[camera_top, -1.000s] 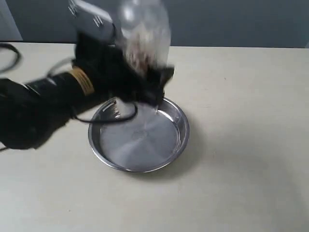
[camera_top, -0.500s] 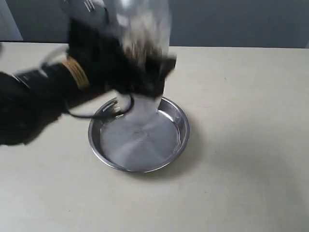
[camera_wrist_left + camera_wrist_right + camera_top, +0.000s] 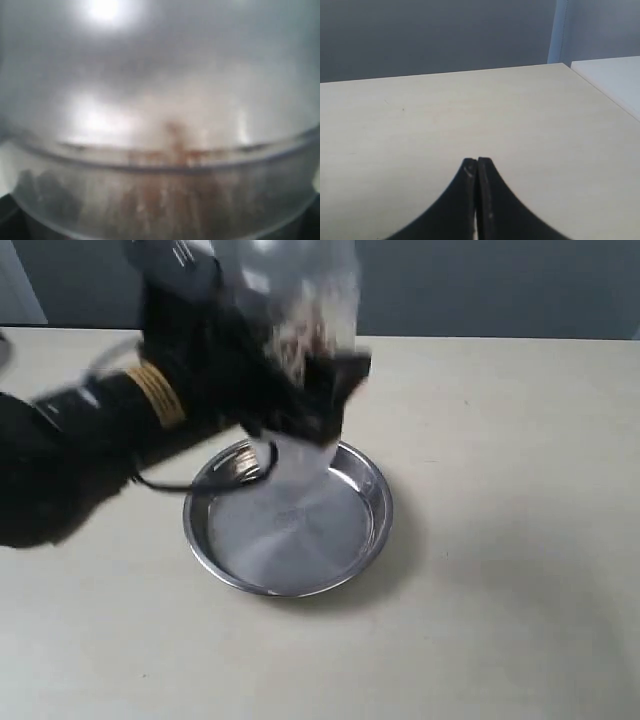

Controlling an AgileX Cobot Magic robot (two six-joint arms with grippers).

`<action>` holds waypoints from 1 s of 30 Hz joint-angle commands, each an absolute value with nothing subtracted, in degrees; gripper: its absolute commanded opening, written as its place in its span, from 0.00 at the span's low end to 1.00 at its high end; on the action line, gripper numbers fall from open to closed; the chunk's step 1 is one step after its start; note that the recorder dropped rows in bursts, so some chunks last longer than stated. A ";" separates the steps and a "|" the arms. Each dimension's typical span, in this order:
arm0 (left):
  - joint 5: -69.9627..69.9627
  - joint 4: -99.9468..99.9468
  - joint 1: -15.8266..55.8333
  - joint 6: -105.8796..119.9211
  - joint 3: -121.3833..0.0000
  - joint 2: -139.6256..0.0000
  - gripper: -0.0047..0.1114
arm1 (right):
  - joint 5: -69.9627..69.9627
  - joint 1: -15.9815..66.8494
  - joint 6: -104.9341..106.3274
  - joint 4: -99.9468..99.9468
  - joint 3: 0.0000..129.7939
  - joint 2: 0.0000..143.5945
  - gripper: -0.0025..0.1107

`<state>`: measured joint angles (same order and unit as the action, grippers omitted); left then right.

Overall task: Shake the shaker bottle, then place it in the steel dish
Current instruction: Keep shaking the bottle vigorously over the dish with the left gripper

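In the exterior view the clear shaker bottle (image 3: pixel 300 310) is held in the air above the far rim of the steel dish (image 3: pixel 288 520), blurred by motion, with brown pellets flying inside. My left gripper (image 3: pixel 315 400) is holding its lower body. The left wrist view is filled by the bottle (image 3: pixel 160 150), pellets smeared across its wall, and the fingers are hidden there. The dish sits on the table with nothing in it. My right gripper (image 3: pixel 477 161) is shut on nothing over bare table, and it does not appear in the exterior view.
The pale table (image 3: pixel 500 540) stretches around the dish. A cable (image 3: pixel 200 480) from the left arm hangs over the dish's left rim. A white surface (image 3: pixel 612 80) borders the table in the right wrist view.
The left arm has risen slightly with the bottle since a second ago and the pellets have shifted inside. Dish and right gripper are unchanged.
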<state>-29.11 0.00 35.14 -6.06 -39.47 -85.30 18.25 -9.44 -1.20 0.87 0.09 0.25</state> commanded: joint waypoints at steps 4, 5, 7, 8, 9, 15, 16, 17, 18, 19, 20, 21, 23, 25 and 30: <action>-33.20 -1.38 34.91 -4.13 -44.03 -76.89 0.04 | 17.60 -9.20 -1.14 0.76 0.00 0.00 0.01; -32.14 -1.38 34.91 -3.00 -45.20 -75.22 0.04 | 17.60 -9.20 -1.14 0.76 0.00 0.00 0.01; -29.68 -0.49 34.91 -2.52 -44.94 -74.34 0.04 | 17.60 -9.20 -1.14 0.76 0.00 0.00 0.01; -28.17 0.00 34.60 -1.94 -43.98 -75.82 0.04 | 17.60 -9.20 -1.14 0.76 0.00 0.00 0.01; -27.10 1.51 34.15 -1.40 -42.44 -78.13 0.04 | 17.60 -9.20 -1.14 0.76 0.00 0.00 0.01; -32.33 6.23 33.26 -3.05 -34.62 -89.59 0.04 | 17.60 -9.20 -1.14 0.76 0.00 0.00 0.01; -32.76 3.79 33.26 -3.89 -35.33 -87.74 0.04 | 17.60 -9.20 -1.14 0.76 0.00 0.00 0.01; -33.08 2.62 33.26 -4.26 -36.18 -85.17 0.04 | 17.60 -9.20 -1.14 0.76 0.00 0.00 0.01; -33.18 2.35 33.26 -4.37 -37.48 -81.93 0.04 | 17.60 -9.20 -1.14 0.76 0.00 0.00 0.01; -33.18 1.64 33.26 -5.09 -38.77 -78.55 0.04 | 17.60 -9.20 -1.14 0.76 0.00 0.00 0.01; -33.18 0.93 33.26 -5.40 -39.58 -76.16 0.04 | 17.60 -9.20 -1.14 0.76 0.00 0.00 0.01; -33.62 0.81 33.26 -5.28 -40.17 -73.99 0.04 | 17.60 -9.20 -1.14 0.76 0.00 0.00 0.01; -33.55 1.64 33.13 -3.20 -40.15 -73.00 0.04 | 17.60 -9.20 -1.14 0.76 0.00 0.00 0.01; -30.70 5.62 32.70 -0.83 -38.45 -75.51 0.04 | 17.60 -9.20 -1.14 0.76 0.00 0.00 0.01; -29.45 6.53 32.56 -1.45 -35.59 -84.30 0.04 | 17.60 -9.20 -1.14 0.76 0.00 0.00 0.01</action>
<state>-31.35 7.02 32.68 -1.73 -36.62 -80.94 18.25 -9.44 -1.08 0.87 0.09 0.25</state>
